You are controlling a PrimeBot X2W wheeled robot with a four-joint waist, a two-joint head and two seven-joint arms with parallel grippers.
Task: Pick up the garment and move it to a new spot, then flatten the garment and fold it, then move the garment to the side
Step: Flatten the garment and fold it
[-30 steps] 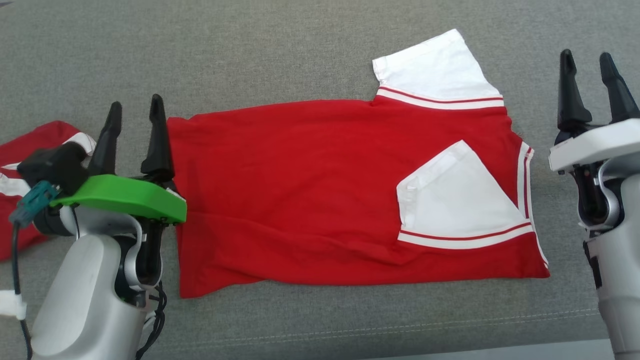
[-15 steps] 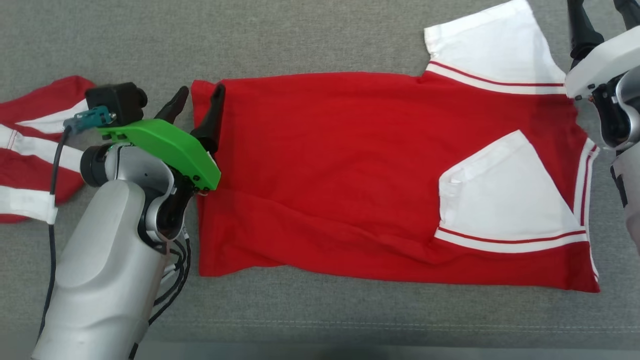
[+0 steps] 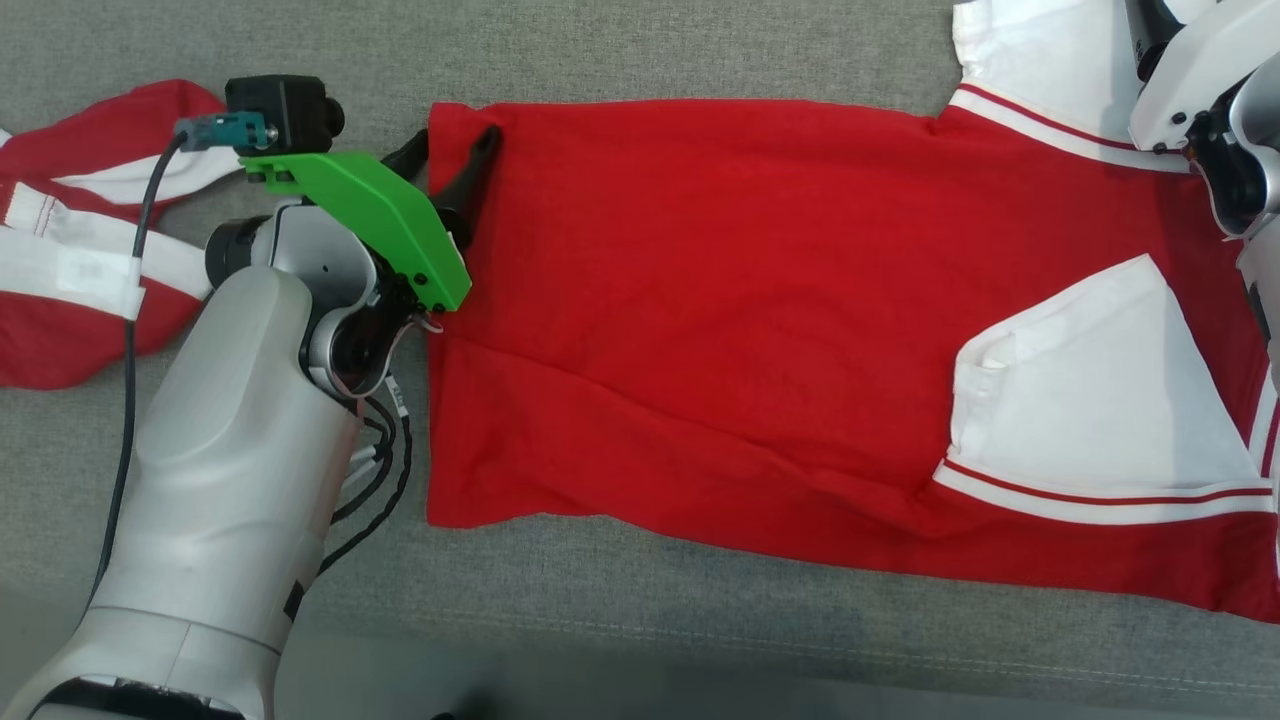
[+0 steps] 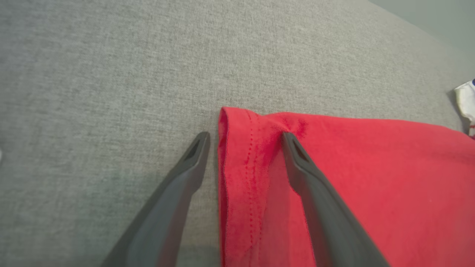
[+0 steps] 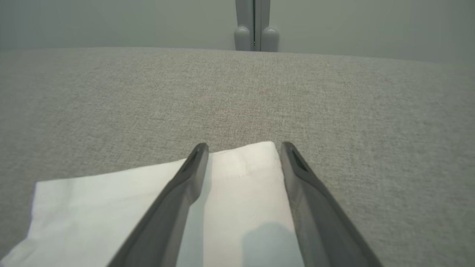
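The garment [image 3: 750, 320] is a red shirt with white, red-striped sleeves, spread on grey fabric. One sleeve [image 3: 1090, 400] lies folded over the body and the other sleeve [image 3: 1040, 60] sticks out at the far right. My left gripper [image 3: 455, 142] is open at the far left hem corner. In the left wrist view, the left gripper [image 4: 245, 138] straddles the hem [image 4: 237, 159], one finger on the grey fabric, the other on red cloth. My right gripper [image 5: 243, 146] hangs open over the far sleeve's white corner [image 5: 241, 178]; its wrist housing [image 3: 1190, 70] is at the head view's top right.
A second red and white cloth [image 3: 60, 250] lies bunched at the far left, behind my left arm. The grey surface's front edge [image 3: 700, 690] runs along the bottom. Beyond the far edge stands a grey wall with a narrow post [image 5: 254, 33].
The head camera has shifted, so the whole picture moved. My left gripper has come down at the hem corner and now straddles it. The right gripper has advanced over the far sleeve.
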